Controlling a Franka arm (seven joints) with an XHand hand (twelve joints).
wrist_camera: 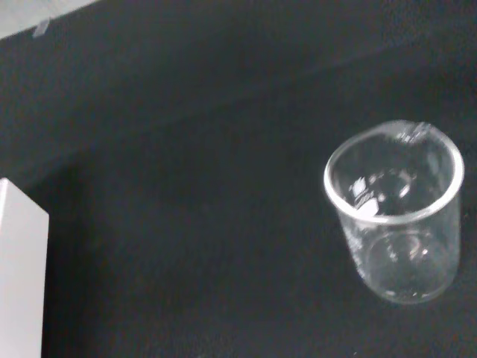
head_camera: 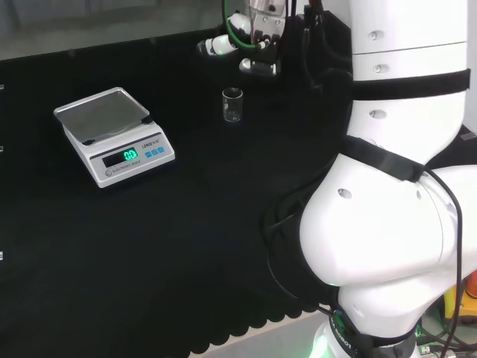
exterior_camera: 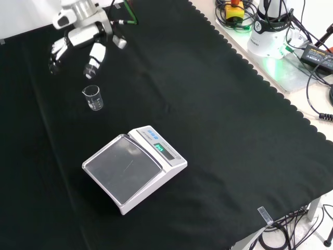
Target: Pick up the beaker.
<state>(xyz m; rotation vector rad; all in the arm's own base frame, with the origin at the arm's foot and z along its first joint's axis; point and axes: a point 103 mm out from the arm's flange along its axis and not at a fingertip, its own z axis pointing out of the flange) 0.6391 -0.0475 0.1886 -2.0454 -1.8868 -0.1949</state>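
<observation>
Black cloth covered the desk [head_camera: 149, 246] where the hand [exterior_camera: 83, 36], fingers spread and empty, hovered just beyond the upright beaker [exterior_camera: 93, 97], judged mid-approach, needing to descend and close around it.

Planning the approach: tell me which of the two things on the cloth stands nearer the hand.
The beaker: a small clear glass vessel standing upright just below the hand in the front view. The scale, white with a flat metal pan, sits farther down the cloth.

the scale's display reads 0.0
</observation>
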